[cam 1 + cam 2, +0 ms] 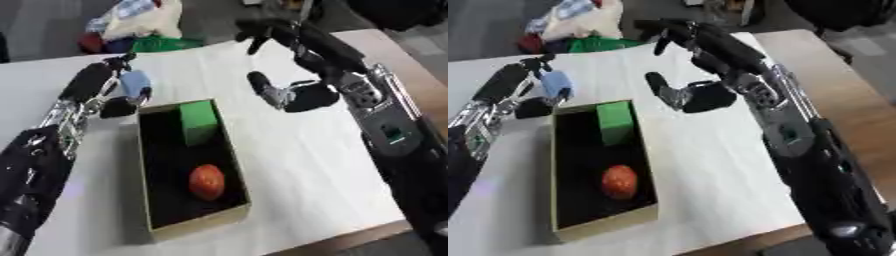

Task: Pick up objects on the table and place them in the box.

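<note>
A tan-rimmed box [234,150] with a black inside lies on the white table. In it a green block [199,121] leans at the far end and a round red fruit [206,182] lies nearer me. My left hand [98,82] hovers just beyond the box's far left corner. Its fingers and thumb are curled round a small light blue object [134,83]. My right hand [706,95] hangs over the table to the right of the box's far end, fingers spread, thumb [658,84] sticking out, holding nothing.
A heap of white, blue, red and green bags [140,25] lies past the table's far edge. Bare wood [398,55] shows along the table's right side beyond the white cover [297,165].
</note>
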Robot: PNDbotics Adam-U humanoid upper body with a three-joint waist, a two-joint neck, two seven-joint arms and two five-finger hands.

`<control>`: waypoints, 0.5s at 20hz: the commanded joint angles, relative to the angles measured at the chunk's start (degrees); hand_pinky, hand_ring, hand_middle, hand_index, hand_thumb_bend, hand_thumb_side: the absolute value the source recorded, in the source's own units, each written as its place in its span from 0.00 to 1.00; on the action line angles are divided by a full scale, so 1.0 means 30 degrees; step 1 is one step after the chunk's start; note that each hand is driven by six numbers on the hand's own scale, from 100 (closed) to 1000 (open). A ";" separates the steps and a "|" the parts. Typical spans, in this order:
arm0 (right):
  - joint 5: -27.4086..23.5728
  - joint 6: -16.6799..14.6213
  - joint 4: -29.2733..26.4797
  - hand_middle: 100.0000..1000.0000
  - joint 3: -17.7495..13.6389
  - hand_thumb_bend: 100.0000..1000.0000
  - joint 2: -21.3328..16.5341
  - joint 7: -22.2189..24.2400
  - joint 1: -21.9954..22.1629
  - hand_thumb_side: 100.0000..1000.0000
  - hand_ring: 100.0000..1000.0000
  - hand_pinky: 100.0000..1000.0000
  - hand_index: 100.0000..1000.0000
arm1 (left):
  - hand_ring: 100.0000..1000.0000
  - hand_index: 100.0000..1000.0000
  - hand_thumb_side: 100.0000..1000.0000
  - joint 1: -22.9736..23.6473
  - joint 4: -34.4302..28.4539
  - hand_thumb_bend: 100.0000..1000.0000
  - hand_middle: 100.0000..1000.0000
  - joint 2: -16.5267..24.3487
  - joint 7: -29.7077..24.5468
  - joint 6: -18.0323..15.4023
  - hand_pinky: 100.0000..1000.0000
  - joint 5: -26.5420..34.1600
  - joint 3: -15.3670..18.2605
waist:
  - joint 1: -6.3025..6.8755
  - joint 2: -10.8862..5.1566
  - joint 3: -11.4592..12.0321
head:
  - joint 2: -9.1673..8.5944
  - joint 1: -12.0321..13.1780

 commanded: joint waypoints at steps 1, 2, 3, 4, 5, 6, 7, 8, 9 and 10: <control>-0.0108 0.0036 -0.0266 0.76 -0.0197 0.00 -0.0394 -0.0076 -0.0343 0.67 0.64 0.79 1.00 | 0.59 1.00 0.58 -0.0295 -0.0083 0.14 0.63 0.0247 -0.0131 -0.0203 0.68 -0.0008 -0.0116 | -0.0050 -0.0391 -0.0052 | -0.0097 -0.0092; -0.0105 0.0040 -0.0266 0.76 -0.0202 0.00 -0.0394 -0.0079 -0.0335 0.67 0.64 0.79 1.00 | 0.57 1.00 0.57 -0.0283 -0.0075 0.12 0.62 0.0248 -0.0163 -0.0185 0.68 -0.0048 -0.0122 | -0.0053 -0.0402 -0.0063 | -0.0076 -0.0099; -0.0103 0.0042 -0.0265 0.76 -0.0204 0.00 -0.0392 -0.0081 -0.0329 0.67 0.64 0.79 1.00 | 0.56 1.00 0.55 -0.0277 -0.0074 0.11 0.59 0.0248 -0.0181 -0.0143 0.67 -0.0089 -0.0121 | -0.0059 -0.0414 -0.0064 | -0.0059 -0.0103; -0.0100 0.0043 -0.0264 0.76 -0.0205 0.00 -0.0391 -0.0081 -0.0322 0.67 0.65 0.79 1.00 | 0.55 0.99 0.54 -0.0275 -0.0077 0.10 0.56 0.0247 -0.0195 -0.0080 0.66 -0.0137 -0.0121 | -0.0063 -0.0431 -0.0062 | -0.0043 -0.0103; -0.0096 0.0044 -0.0264 0.76 -0.0207 0.00 -0.0388 -0.0082 -0.0317 0.67 0.65 0.79 1.00 | 0.53 0.99 0.53 -0.0276 -0.0077 0.08 0.54 0.0248 -0.0213 -0.0004 0.65 -0.0186 -0.0118 | -0.0066 -0.0448 -0.0058 | -0.0031 -0.0101; -0.0092 0.0046 -0.0264 0.76 -0.0209 0.00 -0.0382 -0.0084 -0.0310 0.67 0.65 0.79 1.00 | 0.51 0.99 0.53 -0.0279 -0.0080 0.08 0.52 0.0251 -0.0224 0.0099 0.64 -0.0226 -0.0106 | -0.0070 -0.0469 -0.0053 | -0.0012 -0.0099; -0.0085 0.0045 -0.0264 0.76 -0.0208 0.00 -0.0378 -0.0085 -0.0305 0.67 0.65 0.79 1.00 | 0.49 0.98 0.51 -0.0284 -0.0089 0.06 0.50 0.0252 -0.0223 0.0202 0.63 -0.0257 -0.0094 | -0.0071 -0.0487 -0.0052 | 0.0002 -0.0098; -0.0080 0.0044 -0.0262 0.76 -0.0206 0.00 -0.0377 -0.0084 -0.0297 0.67 0.65 0.79 1.00 | 0.48 0.98 0.50 -0.0288 -0.0103 0.05 0.48 0.0256 -0.0198 0.0331 0.63 -0.0267 -0.0071 | -0.0070 -0.0508 -0.0051 | 0.0017 -0.0101; -0.0075 0.0044 -0.0260 0.77 -0.0205 0.00 -0.0377 -0.0084 -0.0288 0.66 0.65 0.79 1.00 | 0.47 0.98 0.49 -0.0289 -0.0115 0.04 0.47 0.0258 -0.0165 0.0454 0.62 -0.0269 -0.0057 | -0.0070 -0.0527 -0.0050 | 0.0027 -0.0100; -0.0071 0.0045 -0.0257 0.77 -0.0205 0.00 -0.0378 -0.0084 -0.0279 0.66 0.65 0.79 1.00 | 0.46 0.97 0.49 -0.0287 -0.0118 0.04 0.46 0.0265 -0.0143 0.0562 0.62 -0.0279 -0.0057 | -0.0069 -0.0552 -0.0049 | 0.0035 -0.0102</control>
